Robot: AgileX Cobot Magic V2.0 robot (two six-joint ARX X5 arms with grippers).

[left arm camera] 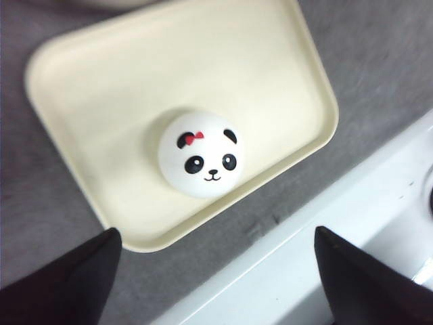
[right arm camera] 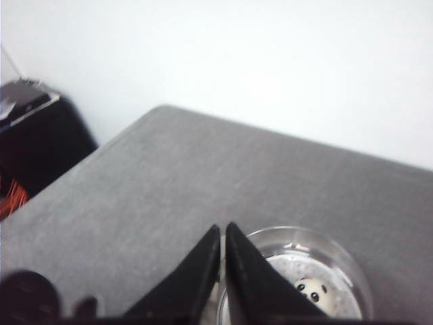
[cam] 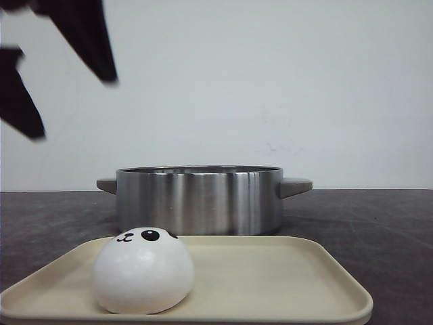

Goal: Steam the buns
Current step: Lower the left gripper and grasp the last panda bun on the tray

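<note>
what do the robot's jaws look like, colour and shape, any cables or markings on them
Both grippers have plain black, matte jaws that taper to pointed tips, like flat wedges. On the left gripper the two show as dark triangular blades; the front view catches the same gripper as blurred black shapes. The right gripper has the same black tapered pair. No cables, labels or markings show on any of them.

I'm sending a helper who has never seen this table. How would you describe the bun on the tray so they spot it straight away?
Find the steel pot at the middle of the dark table; a cream tray lies in front of it. The bun is the white dome on the tray's left part, alone there, with a black panda face and a red bow by one ear.
</note>
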